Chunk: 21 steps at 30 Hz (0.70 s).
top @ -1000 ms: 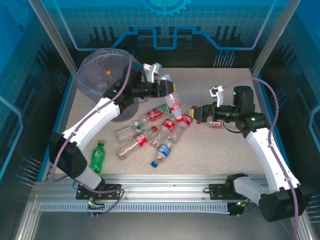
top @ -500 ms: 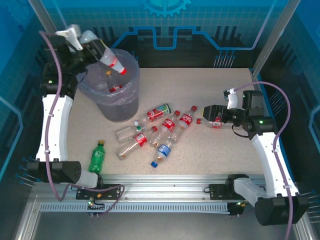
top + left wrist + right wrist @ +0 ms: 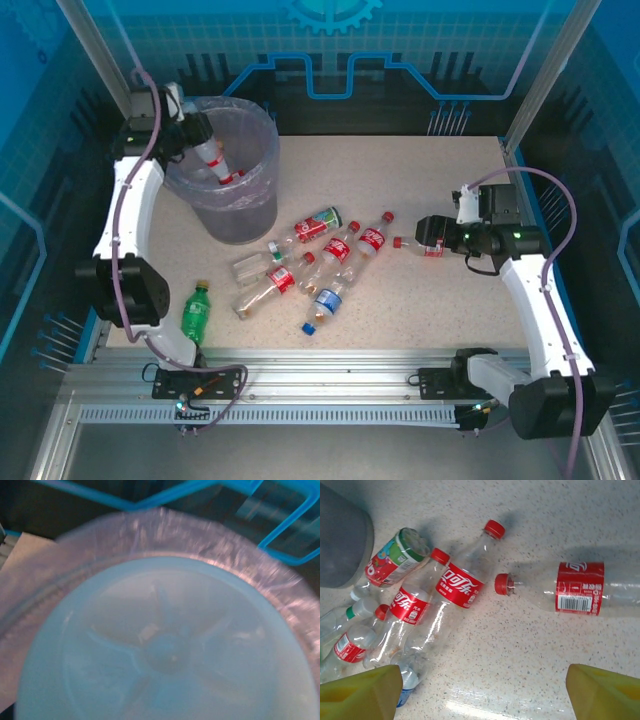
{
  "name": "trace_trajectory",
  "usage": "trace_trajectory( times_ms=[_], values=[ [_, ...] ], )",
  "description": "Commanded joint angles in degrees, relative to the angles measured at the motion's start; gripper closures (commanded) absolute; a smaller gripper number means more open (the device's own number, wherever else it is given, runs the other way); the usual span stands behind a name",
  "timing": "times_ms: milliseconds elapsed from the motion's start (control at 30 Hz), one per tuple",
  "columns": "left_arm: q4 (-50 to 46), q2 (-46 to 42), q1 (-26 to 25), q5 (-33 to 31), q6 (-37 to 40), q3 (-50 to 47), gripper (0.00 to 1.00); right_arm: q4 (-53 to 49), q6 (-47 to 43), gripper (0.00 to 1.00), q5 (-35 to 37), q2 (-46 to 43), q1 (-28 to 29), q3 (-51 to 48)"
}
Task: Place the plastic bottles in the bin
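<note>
**Top external.** The left gripper stands at far left over the bin, clenched on the held bottle. That bottle tilts cap-down, with its neck inside the bin mouth. The right gripper hangs at right, well above the lone bottle lying on the table. The heap of bottles lies mid-table, and the green bottle lies apart at near left.

**Left wrist.** The base of the held bottle sits close to the lens, with the bin's lilac liner behind it. No fingers are visible.

**Right wrist.** The jaws are spread with nothing between the yellow fingers. The lone bottle lies off to the right, its cap towards the heap.

**Risks.**
- If the held bottle is let go while leaning this steeply, its base could catch the left rim or snag the liner.
- The lone bottle is off-centre to the jaws, so an uneven close may roll it into the heap.
- Nothing blocks either approach.
</note>
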Motion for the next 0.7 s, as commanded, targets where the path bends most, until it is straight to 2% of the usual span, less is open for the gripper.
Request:
trace_trajectory(
  times_ms=[0, 467, 667],
  values=[
    [0.0, 0.2, -2.1, -2.3, 3.5, -1.6, 0.60, -0.5, 4.6, 0.17, 1.2, -0.1, 1.7, -2.3],
    [3.0, 5.7, -5.2, -1.9, 1.9, -8.9, 0.57, 15.7, 23.6, 0.21, 6.4, -0.7, 19.8, -16.3],
    [4.4, 6.5, -5.5, -1.5, 1.0, -11.2, 0.51, 24.7, 33.8, 0.26, 10.0, 1.7, 31.2, -20.4]
  ],
)
